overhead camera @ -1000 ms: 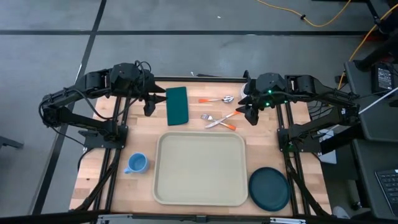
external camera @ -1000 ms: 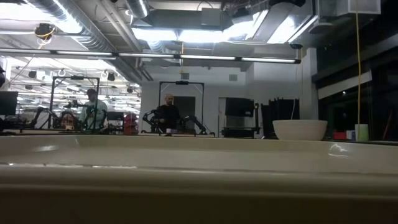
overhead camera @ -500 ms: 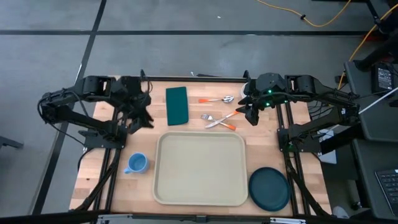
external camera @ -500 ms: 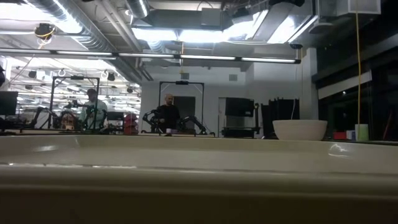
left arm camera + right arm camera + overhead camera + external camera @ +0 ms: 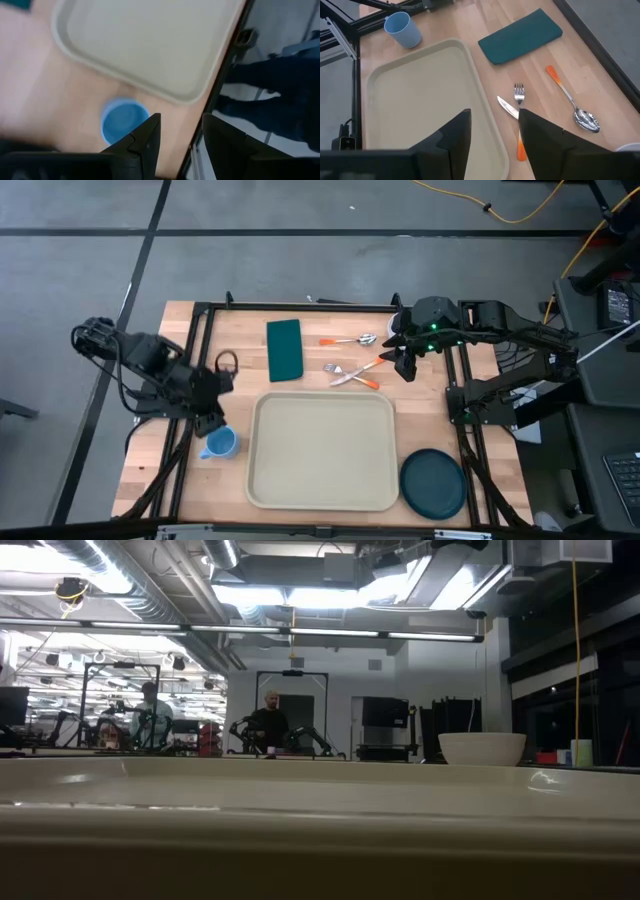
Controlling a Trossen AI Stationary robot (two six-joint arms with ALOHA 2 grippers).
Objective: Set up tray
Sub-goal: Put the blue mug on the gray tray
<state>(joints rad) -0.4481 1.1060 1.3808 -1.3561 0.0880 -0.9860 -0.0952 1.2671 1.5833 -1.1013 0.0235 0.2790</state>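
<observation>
Both fingers hover beside the tray, apart.

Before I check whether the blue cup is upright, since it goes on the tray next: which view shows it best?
The right wrist view: the blue cup stands whole, side and rim visible, beside the tray. The high view shows it from above, small, at the left pincer. The left wrist view shows only its blurred mouth. The low view misses it.

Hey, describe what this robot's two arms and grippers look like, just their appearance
Both arms are dark, nearly black, built from jointed segments with loose black cables looping beside them. The left gripper and the right gripper each end in two flat, angular dark fingers. A small green light glows on the right arm's wrist housing.
</observation>
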